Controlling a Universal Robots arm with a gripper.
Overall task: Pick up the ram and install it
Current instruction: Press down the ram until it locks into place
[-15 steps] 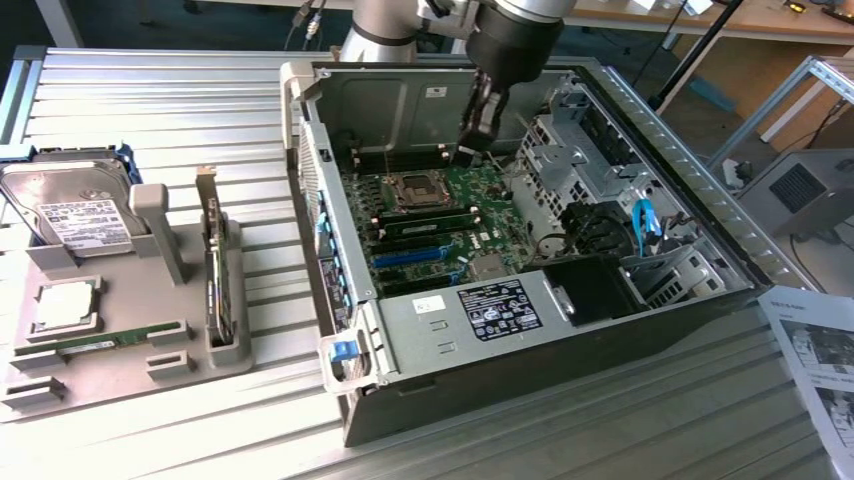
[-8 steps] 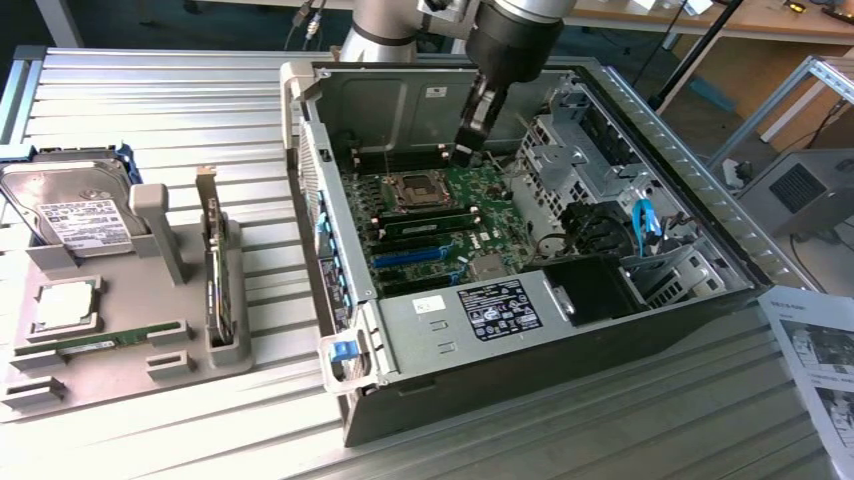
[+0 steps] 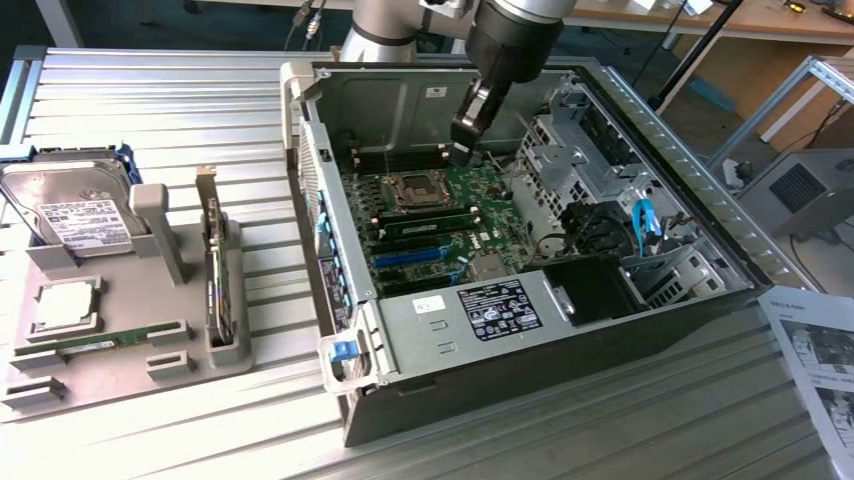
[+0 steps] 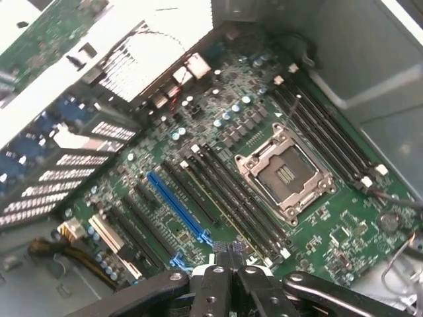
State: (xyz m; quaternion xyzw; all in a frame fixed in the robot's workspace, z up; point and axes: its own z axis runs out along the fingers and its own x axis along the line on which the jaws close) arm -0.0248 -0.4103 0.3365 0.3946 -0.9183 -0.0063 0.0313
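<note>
Fingers [image 3: 461, 150] pressed together, empty, over the motherboard [image 4: 225, 125]. Ram [image 3: 424, 228] likely light, stiff, fragile: best pinched along bare edges, off chips.

Exterior view: high, oblique, looking down across the open computer case [image 3: 534, 290] from some way off. Wrist view: above the motherboard [image 4: 251, 165], which both views share.

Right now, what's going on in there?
The arm's hand is shut and hovering over the open computer case, well above the motherboard beside the empty CPU socket and memory slots. One green ram stick lies on the grey tray outside the case, at the exterior view's left.
</note>
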